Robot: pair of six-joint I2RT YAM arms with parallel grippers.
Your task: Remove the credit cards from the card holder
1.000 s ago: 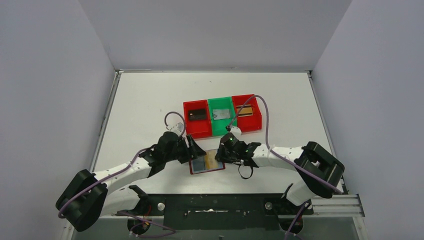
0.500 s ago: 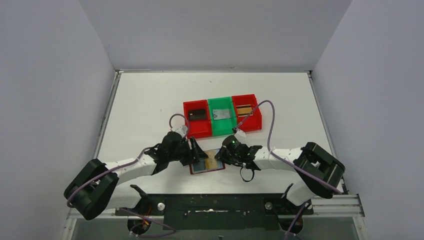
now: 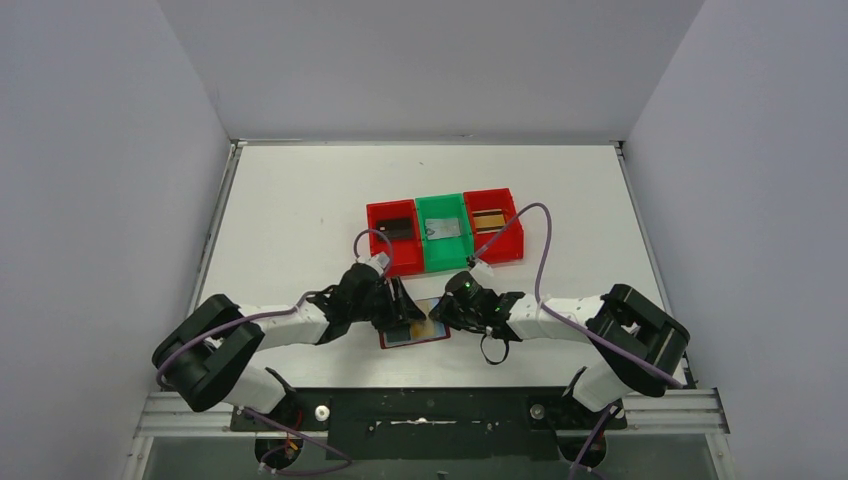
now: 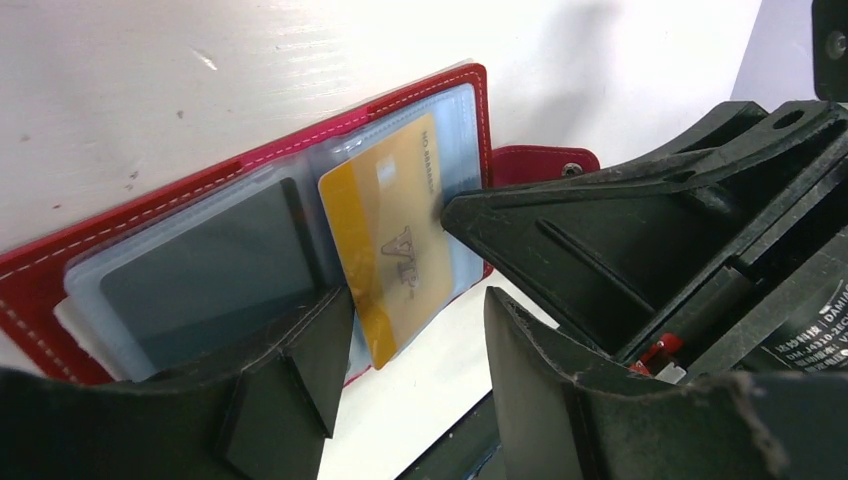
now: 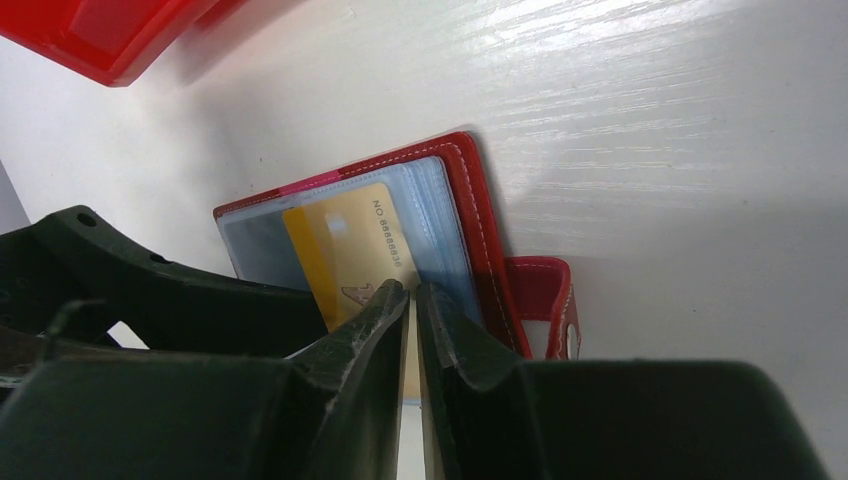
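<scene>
White tabletop (image 3: 290, 200): three cards (image 3: 397, 228) sit in the bins (image 3: 443, 262), so I judge us partway. By the near edge my left pincer (image 4: 415, 310) gapes empty over the card holder (image 4: 40, 290), its dark card (image 4: 200, 260) sleeved and its gold card (image 4: 385, 250) askew, partly out. My right pincer (image 5: 410, 295), nearly closed, noses the gold card.

L tool (image 4: 418, 305) jaws apart; R tool (image 5: 410, 290) nearly closed.

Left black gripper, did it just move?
Yes. The left gripper slid right over the dark red leather card holder, judged against the left red plastic bin.
</scene>
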